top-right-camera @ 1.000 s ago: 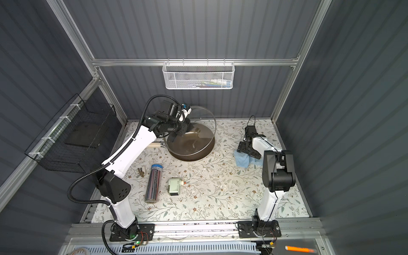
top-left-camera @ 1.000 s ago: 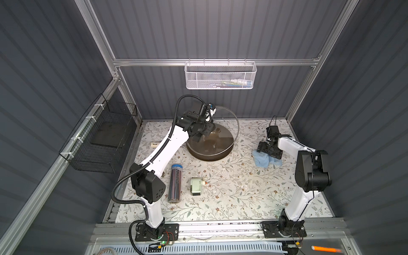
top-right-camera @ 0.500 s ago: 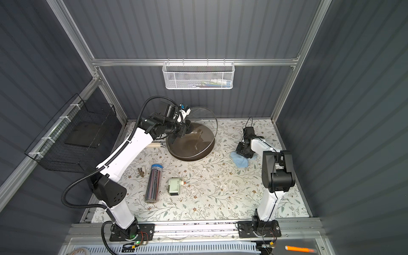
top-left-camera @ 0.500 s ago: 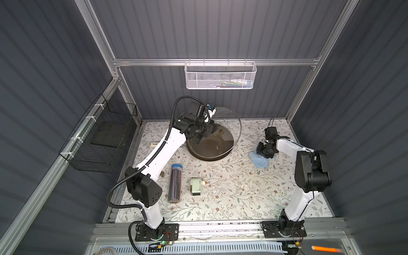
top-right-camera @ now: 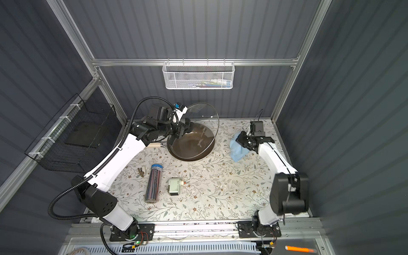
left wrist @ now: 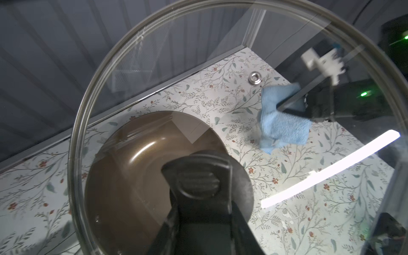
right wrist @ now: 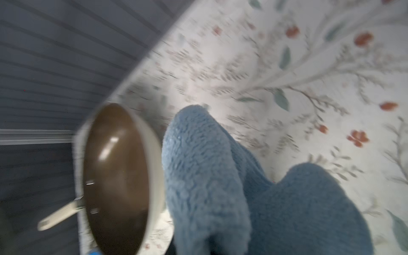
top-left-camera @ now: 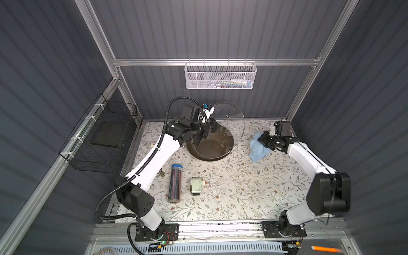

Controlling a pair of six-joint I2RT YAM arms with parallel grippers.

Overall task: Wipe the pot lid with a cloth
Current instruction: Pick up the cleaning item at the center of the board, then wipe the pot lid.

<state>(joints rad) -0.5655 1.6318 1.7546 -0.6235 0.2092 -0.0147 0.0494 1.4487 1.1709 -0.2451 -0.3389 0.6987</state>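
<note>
My left tool (top-left-camera: 210, 129) grips the lid (top-left-camera: 230, 117) by its black handle, holding it tilted on edge over the pan (top-left-camera: 212, 149) at the back of the bench (top-left-camera: 231, 189). My right tool (top-left-camera: 263, 139) is clenched on the cloth (top-left-camera: 256, 149), which hangs bunched near the bench's right edge, well apart from the lid.

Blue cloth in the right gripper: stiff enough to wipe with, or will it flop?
Likely floppy: the cloth hangs in loose folds from the right gripper, which is shut on a bunch of it. Probably light and not slippery: the right wrist view shows thick fuzzy pile. Expect the free end to trail while wiping.
</note>
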